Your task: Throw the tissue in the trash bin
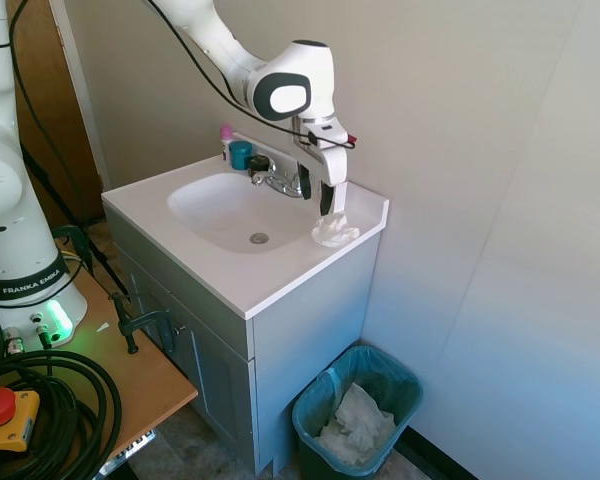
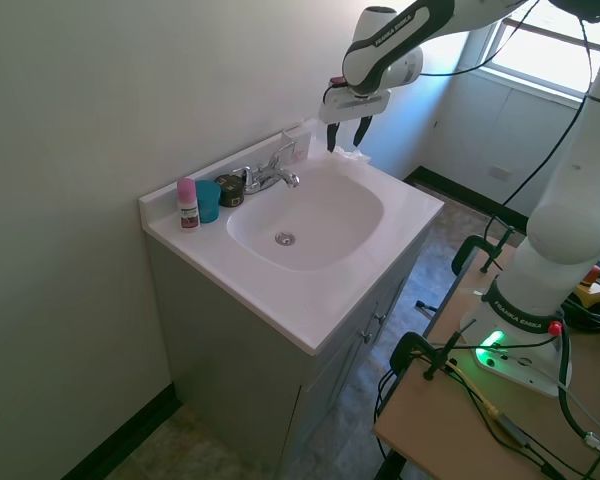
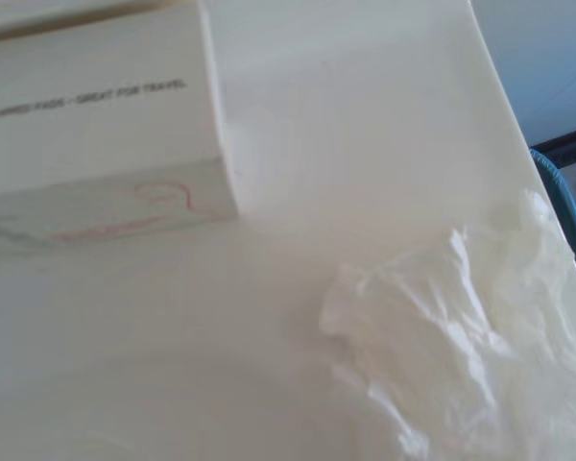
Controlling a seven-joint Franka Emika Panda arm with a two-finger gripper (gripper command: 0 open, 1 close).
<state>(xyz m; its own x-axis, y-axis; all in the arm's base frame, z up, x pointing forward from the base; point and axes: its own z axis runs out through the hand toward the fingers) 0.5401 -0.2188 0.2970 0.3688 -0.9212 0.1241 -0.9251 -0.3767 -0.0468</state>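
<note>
Hovering at frame centre, your gripper (image 1: 327, 212) stood with fingers spread just above the tissue (image 1: 335, 233), which lay ungrasped on the vanity top (image 1: 280, 275); lower right, the trash bin (image 1: 358, 405) awaited, everything left.

Chrome faucet (image 2: 268, 174) behind the sink (image 2: 305, 222); beside it a dark jar (image 2: 230, 189), teal cup (image 2: 208, 200), pink-capped bottle (image 2: 187, 204); white box (image 3: 96, 125) on the counter (image 1: 280, 275)

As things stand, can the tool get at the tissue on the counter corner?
Probably yes. The tool hangs right over the tissue on the vanity counter, fingers seemingly parted, nothing between. The faucet stands aside.
</note>
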